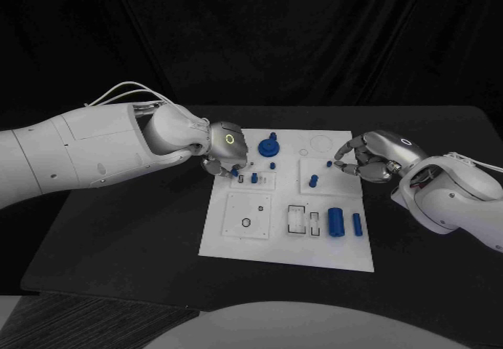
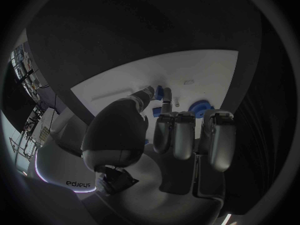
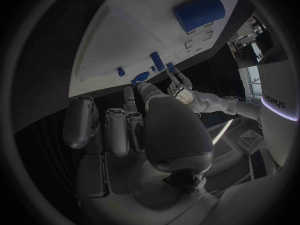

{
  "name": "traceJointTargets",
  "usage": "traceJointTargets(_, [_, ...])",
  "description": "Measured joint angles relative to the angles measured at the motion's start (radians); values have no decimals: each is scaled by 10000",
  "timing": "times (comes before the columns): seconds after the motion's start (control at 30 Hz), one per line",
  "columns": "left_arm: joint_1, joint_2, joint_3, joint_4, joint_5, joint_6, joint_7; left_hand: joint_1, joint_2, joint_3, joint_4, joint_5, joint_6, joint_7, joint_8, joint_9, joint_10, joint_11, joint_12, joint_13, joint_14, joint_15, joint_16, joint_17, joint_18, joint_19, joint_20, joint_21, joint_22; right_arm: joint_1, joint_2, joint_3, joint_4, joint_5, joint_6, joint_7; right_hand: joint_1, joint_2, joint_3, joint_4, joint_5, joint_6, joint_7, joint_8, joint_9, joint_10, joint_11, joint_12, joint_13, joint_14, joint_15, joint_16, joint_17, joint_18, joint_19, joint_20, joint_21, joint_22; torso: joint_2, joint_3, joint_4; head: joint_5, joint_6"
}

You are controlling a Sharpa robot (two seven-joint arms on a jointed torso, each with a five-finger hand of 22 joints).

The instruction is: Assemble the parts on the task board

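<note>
The white task board (image 1: 237, 244) lies mid-table, also seen in both wrist views (image 2: 212, 70) (image 3: 125, 25). My left hand (image 1: 224, 148) hovers over its far left corner. Its thumb and a finger (image 2: 167, 96) pinch a small blue peg (image 2: 159, 92) just above the board. A round blue disc with a knob (image 1: 270, 147) (image 2: 200, 107) stands right beside that hand. My right hand (image 1: 372, 155) sits at the board's far right edge with its fingers (image 3: 116, 130) curled in and nothing in them. A tiny blue piece (image 1: 328, 164) lies just off its fingertips.
Near the board's front right lie a thick blue cylinder (image 1: 336, 222) (image 3: 199, 12) and a slimmer one (image 1: 357, 224). Short blue pegs (image 1: 272, 166) (image 1: 315, 179) stand mid-board. Outlined sockets (image 1: 299, 219) and a small ring (image 1: 246, 222) mark the front half. Black table surrounds the board.
</note>
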Motion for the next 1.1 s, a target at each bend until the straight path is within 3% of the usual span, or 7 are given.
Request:
traceJointTargets(0.03, [-1, 1, 0, -3, 0, 2, -2, -5, -4, -42, -42, 0, 1, 0, 118, 171, 0, 0, 0, 0, 0, 0, 0, 0, 0, 0, 0, 0, 0, 0, -1, 0, 0, 0, 2, -1, 0, 0, 0, 0, 0, 0, 0, 0, 0, 0, 0, 0, 0, 0, 0, 0, 0, 0, 0, 0, 0, 0, 0, 0, 0, 0, 0])
traceJointTargets(0.07, [-2, 4, 0, -7, -1, 4, -3, -124, 115, 208, -289, 0, -2, 1, 307, 848, 0, 0, 0, 0, 0, 0, 0, 0, 1, 0, 0, 0, 0, 0, -2, 0, -1, 0, 4, -1, 0, 0, 0, 0, 0, 0, 0, 0, 0, 0, 0, 0, 0, 0, 0, 0, 0, 0, 0, 0, 0, 0, 0, 0, 0, 1, 0])
traceJointTargets(0.23, [-8, 25, 0, -21, -3, 20, -14, -150, 140, 218, -302, 0, -131, -53, 896, 2268, 0, 0, 0, 0, 0, 0, 0, 0, 0, 0, 0, -1, 0, 0, -2, 0, -3, 0, 16, -5, 0, 0, 0, 0, 0, 0, 0, 0, 0, 0, 0, 0, 0, 0, 0, 0, 0, 0, 0, 0, 0, 0, 0, 0, 0, 1, 0])
traceJointTargets(0.57, [-18, 68, 0, -71, -5, 73, -39, -216, 206, 219, -301, 0, -420, -88, 971, 2648, 1, 1, 0, 0, 1, 1, 0, 0, 0, 0, 0, -4, 0, 0, -2, 0, -4, 0, 39, -11, 0, 0, 0, 0, 0, 0, 0, 0, -4, 0, 0, 0, 0, 0, 0, 0, 0, 1, 0, 0, 0, 0, 0, 5, 0, -8, 0])
traceJointTargets(0.7, [-28, 80, 2, -90, -6, 116, -57, -400, 390, 220, -299, 5, -417, -84, 970, 2725, 0, 1, 0, 0, 1, 1, 0, 0, 0, 0, 0, -5, 0, 0, -2, 0, -3, 0, 49, -13, 0, 0, 0, 0, 0, 0, 0, 0, -4, 0, 0, 0, 0, 0, 0, 0, 0, 0, 0, 0, 0, 0, 0, 4, 0, -13, 0])
traceJointTargets(0.93, [-52, 101, 2, -114, -8, 238, -105, -728, 453, 357, -162, 343, -507, 4, 947, 2864, 1, 2, 0, 0, 67, 69, 0, 0, 1, 0, 1, -7, 0, 0, -2, 0, -3, 0, 62, -16, 0, 0, 0, 0, 0, 0, 0, 0, -4, 0, 0, 0, 0, 0, 0, 0, 0, 1, 0, 0, 0, 0, 5, 1, 0, -5, 0])
traceJointTargets(1.1, [-61, 107, 1, -134, -10, 342, -145, -739, 464, 358, -161, 574, -560, 57, 512, 2862, 2, 6, 0, 0, 67, 69, 0, 0, 0, -1, 1, -8, 0, 0, 0, 0, -3, 0, 68, -17, 0, 0, 0, 0, 0, 0, 0, 0, -4, 0, 0, 0, 0, 0, 0, 0, 0, 0, 0, 0, 0, 0, 6, 2, 0, 11, 0])
